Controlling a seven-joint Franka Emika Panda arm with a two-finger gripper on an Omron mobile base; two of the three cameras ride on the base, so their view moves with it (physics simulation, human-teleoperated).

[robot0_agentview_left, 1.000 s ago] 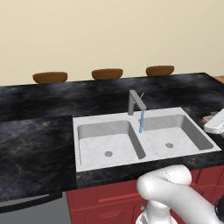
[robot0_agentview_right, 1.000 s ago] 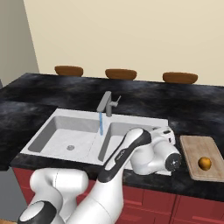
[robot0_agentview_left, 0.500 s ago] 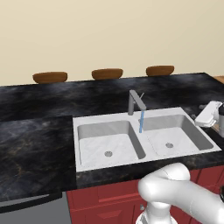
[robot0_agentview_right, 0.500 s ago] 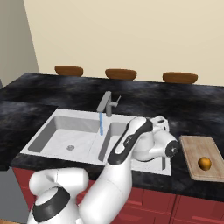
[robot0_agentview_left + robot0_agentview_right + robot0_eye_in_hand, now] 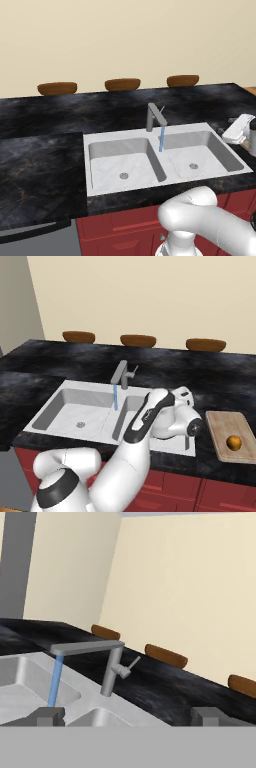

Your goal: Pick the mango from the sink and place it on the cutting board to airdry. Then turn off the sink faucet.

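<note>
The mango [image 5: 233,442] lies on the cutting board [image 5: 224,424], right of the sink [image 5: 65,406]. Both basins hold only their drains. The sink faucet [image 5: 123,374] runs, with a blue stream [image 5: 161,138] falling near the divider between the basins. My gripper [image 5: 127,717] is open with nothing between its fingertips [image 5: 47,716]. It hovers above the sink's right end and looks across at the faucet post [image 5: 111,672], its spout and thin lever [image 5: 132,662]. In the left base view the hand [image 5: 239,129] is at the right edge, apart from the faucet.
Three brown bowl-like shapes [image 5: 122,84] stand along the back of the black marbled counter [image 5: 40,160]. My white arm [image 5: 145,426] arches over the sink's front right corner. Red cabinets [image 5: 125,230] run below the counter.
The hand has lifted away from the cutting board and swung left toward the sink, turning to face the faucet. The mango stays on the board. Water keeps running.
</note>
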